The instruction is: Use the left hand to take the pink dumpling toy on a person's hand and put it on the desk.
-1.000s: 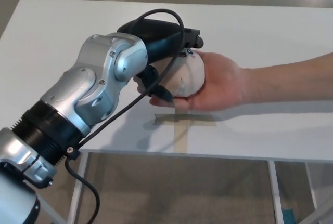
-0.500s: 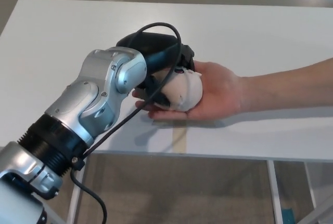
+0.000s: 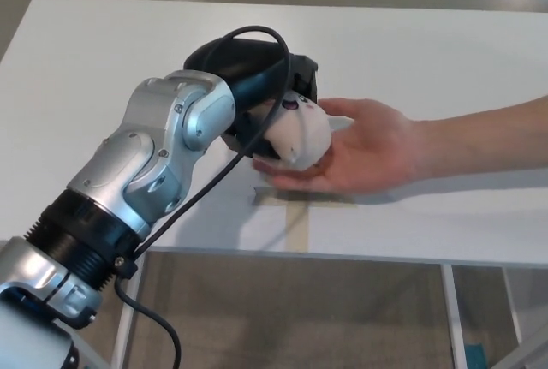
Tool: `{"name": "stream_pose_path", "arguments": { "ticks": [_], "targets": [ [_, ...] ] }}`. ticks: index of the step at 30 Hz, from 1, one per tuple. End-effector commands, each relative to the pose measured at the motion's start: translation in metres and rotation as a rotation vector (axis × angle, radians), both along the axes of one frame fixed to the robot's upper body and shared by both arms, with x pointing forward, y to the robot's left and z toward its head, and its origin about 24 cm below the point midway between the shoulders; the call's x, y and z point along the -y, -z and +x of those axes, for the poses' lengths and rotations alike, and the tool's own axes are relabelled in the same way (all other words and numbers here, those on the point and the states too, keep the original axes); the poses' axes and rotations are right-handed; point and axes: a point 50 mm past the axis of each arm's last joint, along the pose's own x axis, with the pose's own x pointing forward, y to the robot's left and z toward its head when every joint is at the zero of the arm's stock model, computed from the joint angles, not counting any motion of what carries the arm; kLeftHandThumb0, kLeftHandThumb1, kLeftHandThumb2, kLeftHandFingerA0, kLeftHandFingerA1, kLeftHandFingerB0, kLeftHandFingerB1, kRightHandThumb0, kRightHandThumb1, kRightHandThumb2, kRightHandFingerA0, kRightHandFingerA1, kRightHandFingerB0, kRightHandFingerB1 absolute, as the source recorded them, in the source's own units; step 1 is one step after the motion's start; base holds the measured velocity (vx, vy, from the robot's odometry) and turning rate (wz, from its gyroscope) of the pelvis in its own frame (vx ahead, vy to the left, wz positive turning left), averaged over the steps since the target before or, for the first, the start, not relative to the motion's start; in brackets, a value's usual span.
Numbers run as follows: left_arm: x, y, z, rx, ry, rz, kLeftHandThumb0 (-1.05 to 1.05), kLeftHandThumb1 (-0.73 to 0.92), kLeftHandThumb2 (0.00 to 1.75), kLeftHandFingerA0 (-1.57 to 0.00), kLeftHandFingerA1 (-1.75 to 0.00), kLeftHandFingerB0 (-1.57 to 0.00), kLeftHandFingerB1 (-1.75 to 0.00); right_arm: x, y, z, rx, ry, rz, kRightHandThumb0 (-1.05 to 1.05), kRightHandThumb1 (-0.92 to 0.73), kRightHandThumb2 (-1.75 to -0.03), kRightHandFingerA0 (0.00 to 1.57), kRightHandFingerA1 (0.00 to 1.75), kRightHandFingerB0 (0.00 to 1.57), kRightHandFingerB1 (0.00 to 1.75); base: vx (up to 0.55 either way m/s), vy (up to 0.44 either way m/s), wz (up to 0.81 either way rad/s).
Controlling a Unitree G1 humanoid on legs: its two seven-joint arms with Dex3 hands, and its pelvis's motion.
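Observation:
The pale pink dumpling toy (image 3: 300, 135) has a small face on top. My left hand (image 3: 257, 86), black, is shut on it from the left and above. The toy sits at the fingertips of a person's open hand (image 3: 368, 151), which comes in palm up from the right, and it looks slightly raised off the palm. My silver left forearm (image 3: 145, 172) runs from the lower left up to the toy. The white desk (image 3: 411, 52) lies under both. My right hand does not show.
A strip of tan tape (image 3: 300, 206) forms a cross mark on the desk under the person's hand. The desk's front edge (image 3: 342, 258) runs across the lower picture, with floor below. A black cable (image 3: 205, 181) loops along my left arm.
My left hand closed over the toy and lifted it slightly up and left. The person's hand has shifted right and opened flatter, so the toy now sits at its fingertips.

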Motion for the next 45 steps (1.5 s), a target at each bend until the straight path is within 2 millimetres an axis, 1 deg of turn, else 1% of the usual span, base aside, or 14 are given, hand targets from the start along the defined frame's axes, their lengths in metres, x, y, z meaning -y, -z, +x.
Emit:
{"name": "stream_pose_path", "arguments": {
  "ticks": [1, 5, 9, 11, 19, 20, 22, 23, 26, 27, 30, 38, 40, 45],
  "targets": [
    [0.002, -0.001, -0.003, 0.043, 0.026, -0.024, -0.28, 0.68, 0.5, -0.62, -1.69, -0.51, -1.52, 0.002, 0.001, -0.004, -0.021, -0.003, -0.004, -0.2, -0.68, -0.6, 0.68, 0.47, 0.53, 0.43, 0.0, 0.0, 0.0],
    [0.002, -0.004, -0.003, 0.048, 0.038, -0.044, -0.22, 0.71, 0.56, -0.61, -1.66, -0.65, -1.25, 0.003, 0.001, -0.005, -0.023, -0.002, 0.0, -0.2, -0.68, -0.6, 0.68, 0.47, 0.53, 0.43, 0.0, 0.0, 0.0],
    [0.001, -0.004, -0.003, 0.039, 0.035, -0.047, -0.22, 0.7, 0.56, -0.61, -1.67, -0.65, -1.25, 0.003, 0.001, -0.005, -0.02, -0.003, 0.003, -0.2, -0.68, -0.6, 0.67, 0.47, 0.53, 0.43, 0.0, 0.0, 0.0],
    [0.001, -0.004, -0.003, 0.038, 0.032, -0.043, -0.34, 0.64, 0.62, -0.75, -1.54, -0.76, -1.15, 0.003, 0.001, -0.004, -0.017, -0.001, 0.005, -0.21, -0.68, -0.6, 0.67, 0.47, 0.53, 0.43, 0.0, 0.0, 0.0],
    [-0.001, -0.005, 0.0, 0.044, 0.026, -0.028, -0.32, 0.64, 0.6, -0.72, -1.57, -0.69, -1.32, 0.001, 0.0, -0.001, -0.011, 0.0, 0.001, -0.2, -0.68, -0.6, 0.68, 0.47, 0.53, 0.43, 0.0, 0.0, 0.0],
    [-0.002, -0.006, 0.0, 0.043, 0.025, -0.028, -0.22, 0.71, 0.58, -0.62, -1.65, -0.62, -1.34, 0.0, 0.001, -0.001, -0.014, -0.002, 0.0, -0.2, -0.68, -0.6, 0.68, 0.47, 0.53, 0.43, 0.0, 0.0, 0.0],
    [-0.006, -0.012, 0.0, 0.049, 0.024, -0.038, -0.34, 0.66, 0.62, -0.74, -1.56, -0.73, -1.22, -0.001, 0.001, -0.001, -0.015, -0.002, 0.003, -0.2, -0.68, -0.6, 0.69, 0.47, 0.53, 0.43, 0.0, 0.0, 0.0],
    [-0.009, -0.018, 0.0, 0.06, 0.023, -0.049, -0.23, 0.76, 0.58, -0.62, -1.66, -0.77, -1.03, -0.001, 0.001, 0.0, -0.013, -0.001, 0.004, -0.21, -0.68, -0.6, 0.69, 0.47, 0.54, 0.43, 0.0, 0.0, 0.0],
    [-0.022, -0.051, -0.001, 0.137, 0.026, -0.121, -0.22, 0.76, 0.62, -0.66, -1.6, -0.84, -0.87, 0.0, 0.0, 0.001, -0.01, -0.002, 0.004, -0.21, -0.68, -0.6, 0.69, 0.47, 0.54, 0.43, 0.0, 0.0, 0.0],
    [-0.024, -0.054, -0.001, 0.146, 0.026, -0.128, -0.22, 0.76, 0.62, -0.66, -1.6, -0.84, -0.87, 0.0, 0.0, 0.001, -0.009, -0.002, 0.003, -0.21, -0.68, -0.6, 0.69, 0.47, 0.54, 0.43, 0.0, 0.0, 0.0],
    [-0.037, -0.07, -0.004, 0.199, 0.022, -0.191, -0.23, 0.75, 0.63, -0.69, -1.58, -0.89, -0.6, 0.0, 0.0, 0.0, -0.012, -0.008, 0.004, -0.21, -0.68, -0.6, 0.69, 0.48, 0.53, 0.43, 0.0, 0.0, 0.0],
    [-0.095, -0.099, -0.014, 0.303, -0.042, -0.262, -0.23, 0.73, 0.65, -0.73, -1.48, -0.89, -0.66, 0.001, 0.002, -0.004, -0.023, -0.005, -0.003, -0.2, -0.68, -0.6, 0.69, 0.48, 0.54, 0.43, 0.0, 0.0, 0.0],
    [-0.114, -0.098, -0.017, 0.299, -0.082, -0.263, -0.22, 0.73, 0.64, -0.72, -1.46, -0.8, -0.9, 0.002, 0.002, -0.005, -0.023, -0.006, 0.001, -0.21, -0.68, -0.6, 0.69, 0.47, 0.54, 0.43, 0.0, 0.0, 0.0],
    [-0.14, -0.085, -0.021, 0.286, -0.144, -0.243, -0.21, 0.75, 0.62, -0.73, -1.43, -0.84, -0.83, 0.002, 0.002, -0.006, -0.021, 0.004, 0.011, -0.21, -0.68, -0.6, 0.68, 0.47, 0.53, 0.42, 0.0, 0.0, 0.0]
  ]
}}
